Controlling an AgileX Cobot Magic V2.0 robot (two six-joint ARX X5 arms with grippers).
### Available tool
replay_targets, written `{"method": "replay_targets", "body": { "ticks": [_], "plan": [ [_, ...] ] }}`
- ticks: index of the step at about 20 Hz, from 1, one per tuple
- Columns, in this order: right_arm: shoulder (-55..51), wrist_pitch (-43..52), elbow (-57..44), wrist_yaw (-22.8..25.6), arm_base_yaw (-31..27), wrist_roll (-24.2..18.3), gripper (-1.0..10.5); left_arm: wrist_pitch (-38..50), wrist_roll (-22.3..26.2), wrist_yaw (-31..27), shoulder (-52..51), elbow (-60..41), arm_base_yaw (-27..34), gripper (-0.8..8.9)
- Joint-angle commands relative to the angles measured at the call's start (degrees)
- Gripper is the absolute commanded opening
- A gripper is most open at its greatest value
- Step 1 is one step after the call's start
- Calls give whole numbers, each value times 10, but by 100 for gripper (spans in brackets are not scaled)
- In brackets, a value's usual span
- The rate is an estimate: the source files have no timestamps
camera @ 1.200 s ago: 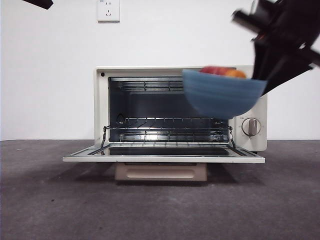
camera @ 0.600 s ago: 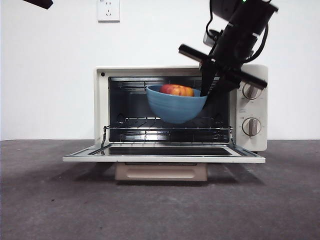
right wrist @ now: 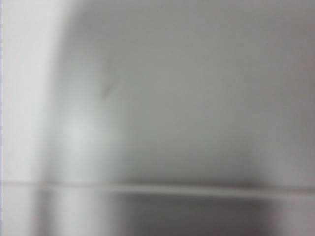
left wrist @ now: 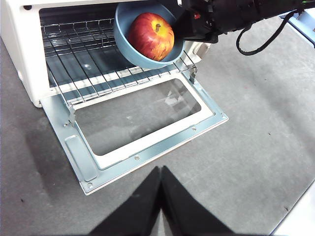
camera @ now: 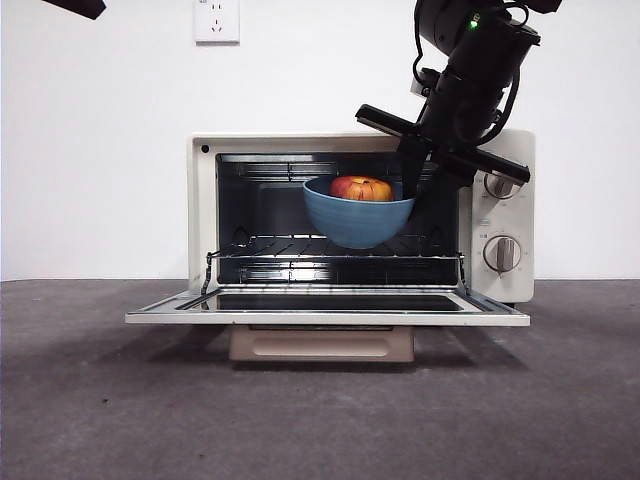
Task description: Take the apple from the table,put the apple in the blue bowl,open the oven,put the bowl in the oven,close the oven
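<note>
The red-and-yellow apple (camera: 361, 188) (left wrist: 151, 36) lies in the blue bowl (camera: 355, 222) (left wrist: 123, 22). The bowl hangs level in the mouth of the open cream-white oven (camera: 300, 143), just above its wire rack (camera: 330, 256) (left wrist: 83, 54). My right gripper (camera: 412, 188) (left wrist: 189, 25) comes down from the upper right and is shut on the bowl's right rim. Only a blurred pale surface fills the right wrist view, with no jaws to be seen. My left gripper (left wrist: 161, 168) is shut and empty, held high above the table in front of the lowered oven door (left wrist: 83, 157).
The oven door (camera: 330, 312) lies flat, sticking out toward the table's front over the dark grey table (camera: 320, 420). Two knobs (camera: 501, 253) sit on the oven's right panel. A wall socket (camera: 217, 20) is behind. The waiting arm shows as a black tip (camera: 75, 6) at the top left.
The right gripper carried the bowl with the apple leftward and down from in front of the oven's right panel into the oven opening, then slightly deeper. The bowl now hangs level.
</note>
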Motion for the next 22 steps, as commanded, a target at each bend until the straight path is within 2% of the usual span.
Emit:
{"method": "replay_targets", "body": {
  "ticks": [1, 3, 5, 7, 22],
  "plan": [
    [12, 8, 17, -1, 3, 8, 2, 4, 7, -1, 3, 3, -2, 7],
    [12, 7, 17, -1, 5, 8, 47, 4, 6, -1, 3, 3, -2, 7],
    [12, 10, 17, -1, 8, 9, 164, 3, 7, -1, 3, 3, -2, 7],
    [12, 14, 17, 6, 13, 9, 219, 2, 7, -1, 3, 3, -2, 7],
    [-22, 20, 17, 16, 22, -2, 218, -9, 9, -1, 5, 3, -2, 7]
  ]
}}
